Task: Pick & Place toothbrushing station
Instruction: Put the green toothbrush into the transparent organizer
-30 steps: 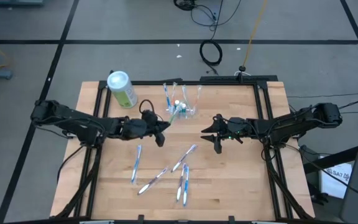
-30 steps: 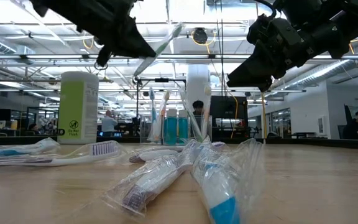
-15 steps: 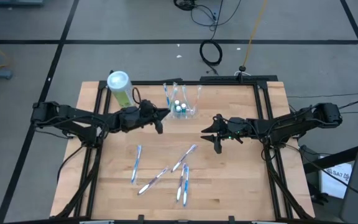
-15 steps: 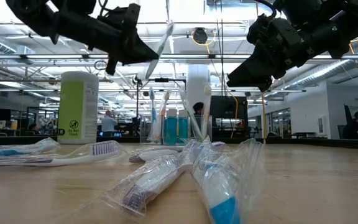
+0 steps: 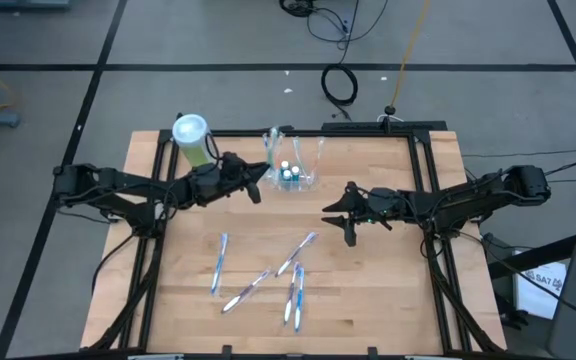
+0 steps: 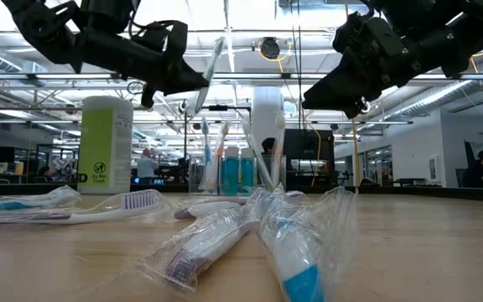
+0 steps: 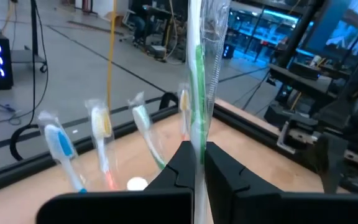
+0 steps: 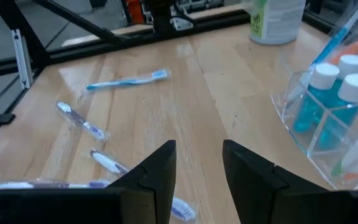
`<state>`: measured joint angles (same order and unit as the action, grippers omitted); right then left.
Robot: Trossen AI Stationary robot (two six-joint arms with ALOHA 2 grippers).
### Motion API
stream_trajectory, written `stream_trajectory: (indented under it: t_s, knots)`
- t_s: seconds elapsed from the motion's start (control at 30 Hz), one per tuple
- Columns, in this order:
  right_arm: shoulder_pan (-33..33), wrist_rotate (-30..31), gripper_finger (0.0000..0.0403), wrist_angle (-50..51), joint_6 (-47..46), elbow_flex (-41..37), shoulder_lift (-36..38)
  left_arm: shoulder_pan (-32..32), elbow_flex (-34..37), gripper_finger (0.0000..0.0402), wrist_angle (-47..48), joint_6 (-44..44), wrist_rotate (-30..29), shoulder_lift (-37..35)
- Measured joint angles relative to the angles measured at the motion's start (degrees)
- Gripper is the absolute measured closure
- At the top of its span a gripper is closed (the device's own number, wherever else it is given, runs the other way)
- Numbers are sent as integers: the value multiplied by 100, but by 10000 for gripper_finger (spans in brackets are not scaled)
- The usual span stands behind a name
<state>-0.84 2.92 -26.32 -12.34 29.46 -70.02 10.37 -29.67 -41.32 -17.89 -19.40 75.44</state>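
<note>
Room: open workshop hall with ceiling lights and glass partitions beyond the table; cables lie on the grey floor at the far side.
Table (image 5: 368,280): light wooden top inside a black frame.
Left arm: reaches from the left edge toward the far middle of the table.
Right arm: reaches from the right edge and hangs above the bare middle right of the table.
Green canister (image 5: 194,142): green-and-white cylinder with white lid, upright at the far left, just behind the left arm.
Toothbrushing station (image 5: 294,166): clear plastic holder at the far middle of the table, upright, to the right of the canister; it holds several brushes standing in its slots and three blue bottles with white caps (image 8: 342,79).
Left gripper (image 5: 257,184): raised above the table just left of the station; jaws closed on a wrapped toothbrush.
Wrapped toothbrush (image 7: 199,74): green-and-white brush in clear film, standing up from between the fingers, tilted slightly in the low view (image 6: 205,74).
Right gripper (image 5: 339,218): clear of the table, well apart from the station; jaws parted and holding nothing.
Loose toothbrushes (image 5: 293,268): several wrapped brushes scattered flat on the near half of the table, one blue-handled brush (image 5: 217,263) lying apart to the left.
</note>
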Motion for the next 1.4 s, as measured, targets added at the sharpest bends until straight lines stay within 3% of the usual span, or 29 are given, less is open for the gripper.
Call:
stream_trajectory:
  t_s: [1.0,1.4]
  knots:
    - [0,0,275,-22,165,1,0,678,-4,388,-2186,216,10,2110]
    - [-1,0,275,-21,256,2,0,815,-7,376,-2583,391,136,2369]
